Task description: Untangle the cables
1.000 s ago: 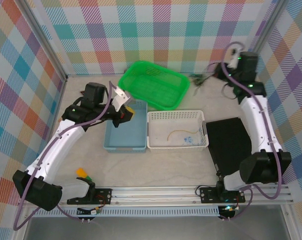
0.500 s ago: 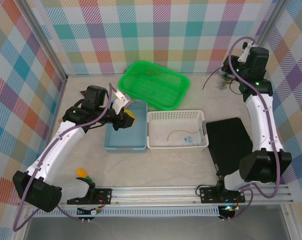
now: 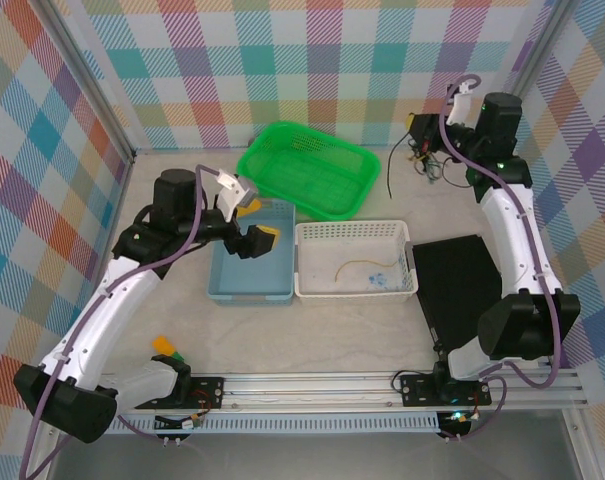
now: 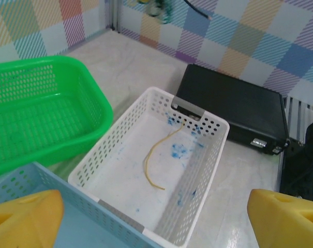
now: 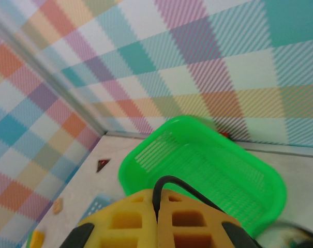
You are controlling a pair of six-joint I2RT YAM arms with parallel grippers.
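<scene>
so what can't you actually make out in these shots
cable tangle, top view: too small to count the wires or see how they cross
same tangle, left wrist view: cut off by the top edge
black cable, right wrist view: the right fingers hide everything below the grip
blue tray, left wrist view: mostly cut off by the bottom edge

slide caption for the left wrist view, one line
Open left pincer facing the white basket, a tan-yellow cable lying loose inside, green basket beside it.
</scene>
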